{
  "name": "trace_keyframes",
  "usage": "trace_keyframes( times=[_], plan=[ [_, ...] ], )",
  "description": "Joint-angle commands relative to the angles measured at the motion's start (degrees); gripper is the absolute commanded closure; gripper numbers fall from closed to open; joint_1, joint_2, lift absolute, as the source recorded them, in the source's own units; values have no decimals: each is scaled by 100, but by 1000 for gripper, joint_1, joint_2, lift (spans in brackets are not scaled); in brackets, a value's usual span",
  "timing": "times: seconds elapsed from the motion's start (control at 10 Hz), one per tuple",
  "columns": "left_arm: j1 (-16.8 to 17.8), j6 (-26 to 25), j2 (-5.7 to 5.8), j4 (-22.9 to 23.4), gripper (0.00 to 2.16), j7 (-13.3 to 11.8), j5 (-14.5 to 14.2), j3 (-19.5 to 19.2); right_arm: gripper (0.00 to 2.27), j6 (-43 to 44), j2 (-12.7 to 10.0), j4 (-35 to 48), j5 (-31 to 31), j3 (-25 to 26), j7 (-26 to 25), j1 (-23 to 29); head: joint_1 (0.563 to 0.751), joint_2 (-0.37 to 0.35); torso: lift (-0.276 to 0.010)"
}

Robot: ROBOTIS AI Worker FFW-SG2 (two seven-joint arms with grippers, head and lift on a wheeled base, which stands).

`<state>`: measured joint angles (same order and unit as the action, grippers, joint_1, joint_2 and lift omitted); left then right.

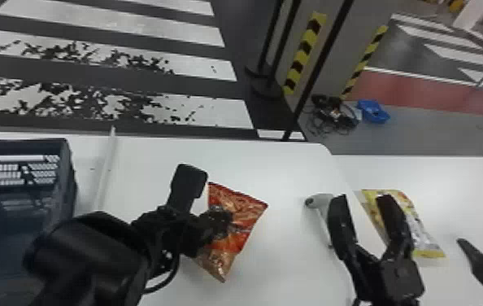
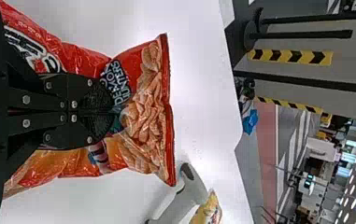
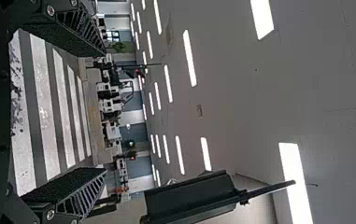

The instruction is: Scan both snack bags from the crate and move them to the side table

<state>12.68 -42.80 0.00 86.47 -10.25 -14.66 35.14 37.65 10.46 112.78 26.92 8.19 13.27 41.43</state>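
Left claw (image 1: pixel 223 215): narrow, its 2 fingers nearly together, holding the red snack bag around its middle.
Red snack bag (image 1: pixel 249 211): in the left claw's grip, spreading out past both sides of the fingertips; whether it rests on the table or sits just above it, I cannot tell.
Left wrist view: the left claw (image 2: pixel 112 112) pinches the bag's crinkled front, and the bag's end with the snack picture sticks out beyond the fingertips.
Right claw (image 1: pixel 362 199): wide, nothing between its 2 fingers; it stands well apart from the left claw, to its right.
Yellow snack bag (image 1: pixel 423 232): on the side table (image 1: pixel 468 175), to the right of the left claw and partly behind the right claw's right finger in the head view.
Scanner (image 1: pixel 318 200): on the main table (image 1: pixel 285 171), between the 2 claws, near the right claw's left finger; I cannot tell if they touch.
Crate (image 1: pixel 68 162): to the left of the left claw, dark blue, with slotted walls.
Pale strip (image 1: pixel 106 167): between the crate and the left claw.
Black forked object (image 1: pixel 482 258): to the right of the right claw, past the yellow snack bag.
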Motion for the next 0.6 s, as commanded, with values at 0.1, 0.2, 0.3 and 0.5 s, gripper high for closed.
trace_keyframes(
  times=[0.1,0.2,0.3,0.5],
  plan=[
    [60,135,-15,-227,2037,-29,-133,2,117,0,0,-2,-20,8,-9,5,695,-350,-95],
    [7,399,-15,-191,1457,287,-195,55,117,0,0,-2,-20,8,-17,5,695,-350,-95],
    [-11,364,-15,-139,43,287,-151,55,117,0,0,-2,-29,8,-17,5,695,-350,-95],
    [-81,346,-15,-60,22,278,-142,63,117,0,0,7,-29,8,-17,23,695,-350,-95]
  ],
)
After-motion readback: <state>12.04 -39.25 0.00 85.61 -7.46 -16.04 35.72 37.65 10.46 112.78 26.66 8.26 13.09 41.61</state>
